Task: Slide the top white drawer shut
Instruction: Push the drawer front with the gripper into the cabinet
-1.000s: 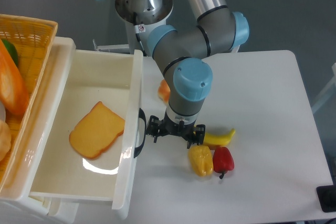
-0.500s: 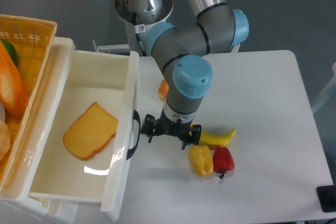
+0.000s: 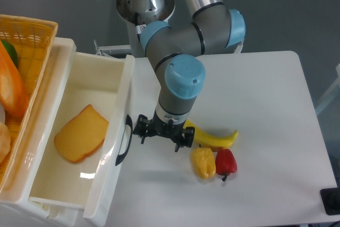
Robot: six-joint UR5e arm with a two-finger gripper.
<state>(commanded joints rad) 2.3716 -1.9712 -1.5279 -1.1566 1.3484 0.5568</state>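
Since the top white drawer sits left of the gripper, we'd say the push has to go leftward. Its front panel runs near-to-far, black handle just beside the spread-apart fingers, which hold nothing. It's partly pulled out, with a bread slice inside.

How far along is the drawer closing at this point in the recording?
Partly done. The glossy top white drawer has slid further into the white cabinet than a second ago, yet it still juts out, with the yellow bread slice visible inside. In hand: the gripper sits beside the black arched handle, pushing the drawer's front. Left: the remaining stretch of travel until the front is flush.
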